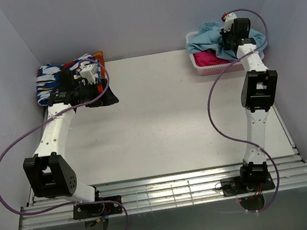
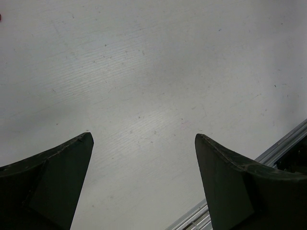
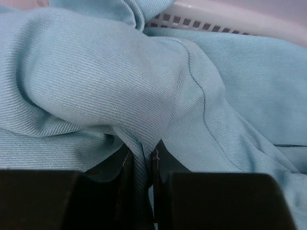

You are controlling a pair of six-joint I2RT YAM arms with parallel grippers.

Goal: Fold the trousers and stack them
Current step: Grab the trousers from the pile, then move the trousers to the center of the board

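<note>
- The trousers lie heaped in the upper right of the overhead view. They sit on top of a bright pink garment inside a white slotted basket, and some of the cloth spills over its rim.
- They look like a soft, light twill with no stiffness, so they should drape, stretch out and drag rather than lift as one piece. A pinched ridge may bring up only one layer. The waistband or a leg hem would likely give better control, but I cannot pick out either in this heap.
- The right gripper sits at the lower centre of its wrist view. Its fingers are drawn close together with a raised fold of the teal cloth clamped between them.
- The left gripper has its fingers wide apart with nothing between them, over bare tabletop. Overhead, that arm reaches to the upper left, beside a patterned folded cloth.
- The table is pale, flat, matte and faintly scuffed. The middle stretch looks wide enough to spread the legs out.
- Plain lavender walls close in three sides, and metal rails run along the bottom edge.
</note>
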